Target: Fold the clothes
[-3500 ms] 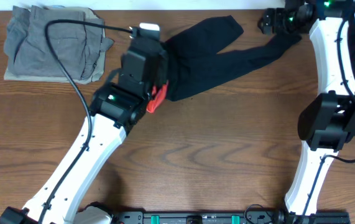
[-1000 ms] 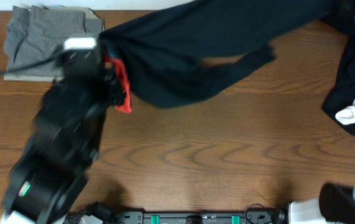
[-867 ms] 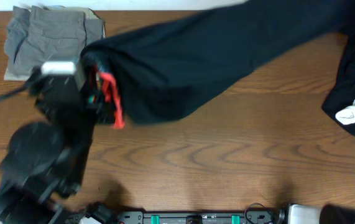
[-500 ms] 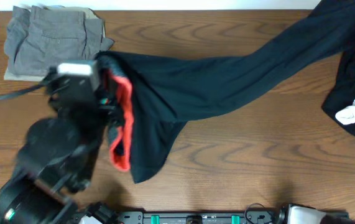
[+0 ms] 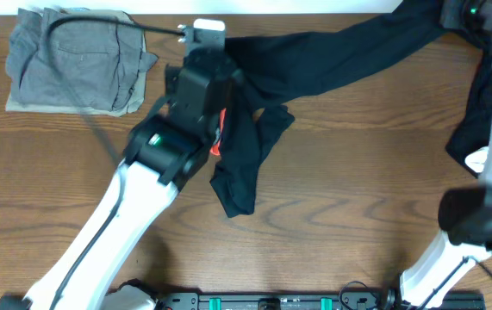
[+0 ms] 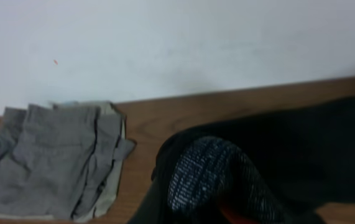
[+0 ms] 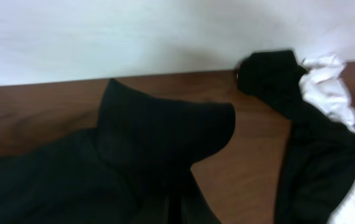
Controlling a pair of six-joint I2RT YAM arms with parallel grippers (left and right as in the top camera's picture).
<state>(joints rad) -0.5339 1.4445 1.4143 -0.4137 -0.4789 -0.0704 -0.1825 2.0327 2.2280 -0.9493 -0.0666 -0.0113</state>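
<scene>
I'm stretching the black garment along the table's far edge, left fingers and right fingers each pinching an end (slack sagging toward the middle); next, I judge, it needs laying flat.

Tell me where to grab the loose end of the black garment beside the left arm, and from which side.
Probably pinch the loose end of the black garment at its bottom tip, coming from the front edge of the table. That tip lies flat on bare wood pointing that way, and the left arm crowds its upper left.
</scene>
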